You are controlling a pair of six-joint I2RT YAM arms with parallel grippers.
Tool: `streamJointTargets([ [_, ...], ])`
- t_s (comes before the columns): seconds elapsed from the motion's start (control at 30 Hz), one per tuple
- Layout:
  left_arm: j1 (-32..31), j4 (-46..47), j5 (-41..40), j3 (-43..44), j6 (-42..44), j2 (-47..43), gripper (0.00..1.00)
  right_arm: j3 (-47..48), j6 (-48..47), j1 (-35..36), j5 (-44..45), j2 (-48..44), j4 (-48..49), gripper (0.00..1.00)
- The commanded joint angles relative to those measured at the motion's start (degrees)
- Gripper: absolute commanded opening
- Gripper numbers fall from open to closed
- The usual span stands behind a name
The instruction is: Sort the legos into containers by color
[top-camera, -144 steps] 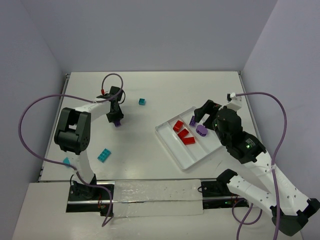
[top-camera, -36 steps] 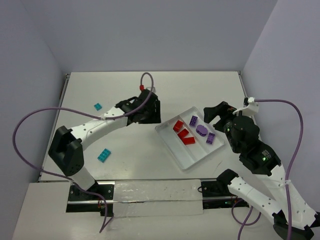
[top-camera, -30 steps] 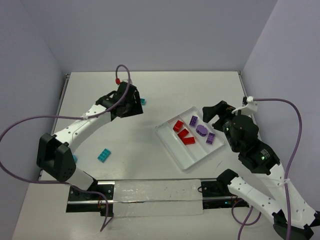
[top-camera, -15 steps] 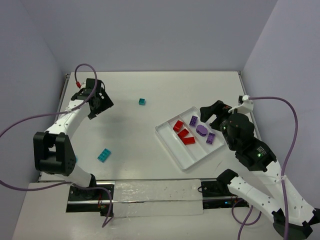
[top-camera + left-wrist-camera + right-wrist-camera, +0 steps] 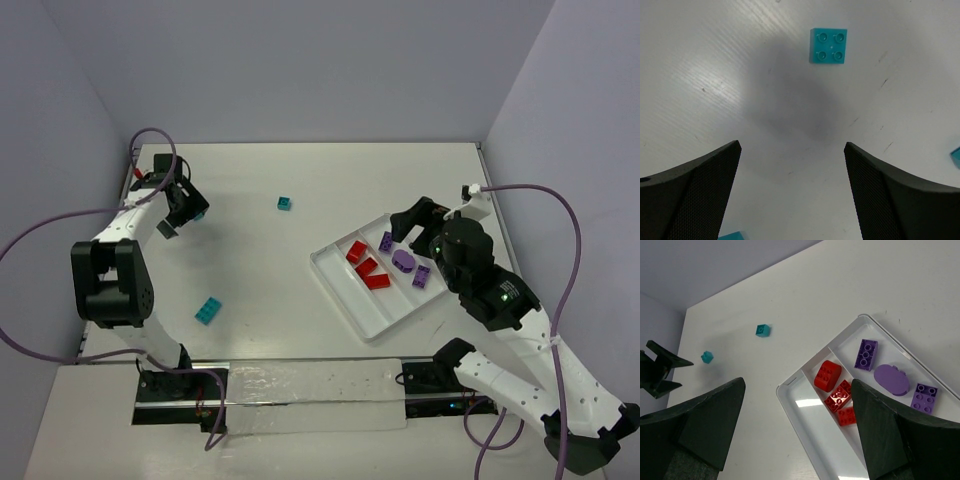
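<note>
The left gripper [image 5: 791,145] hung wide open and empty, a teal lego [image 5: 828,45] just ahead of it, lined up, I judge, to take it. The right gripper [image 5: 797,382], open too, held nothing above the tray [image 5: 372,312] — there red legos [image 5: 829,375] and purple legos [image 5: 894,379] lay in separate compartments.

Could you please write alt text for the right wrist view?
A white tray holds three red legos in one compartment and three purple legos in the next. Two teal legos lie apart on the table, framed by the open right gripper.
</note>
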Motion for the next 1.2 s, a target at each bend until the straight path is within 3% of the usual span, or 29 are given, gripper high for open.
streamJointTargets([
  [0.0, 2.0, 1.6, 0.8, 5.0, -0.9, 3.0, 0.93, 0.1, -0.6, -0.1, 0.4, 0.4, 3.5, 0.93],
  [0.67, 2.6, 1.8, 3.8, 15.5, -0.9, 17.0, 0.91, 2.3, -1.1, -0.1, 1.1, 2.2, 2.6, 0.93],
  [1.17, 1.8, 2.1, 1.7, 18.1, -1.5, 21.8, 0.76, 2.7, -0.7, -0.1, 1.1, 2.0, 1.8, 0.93],
])
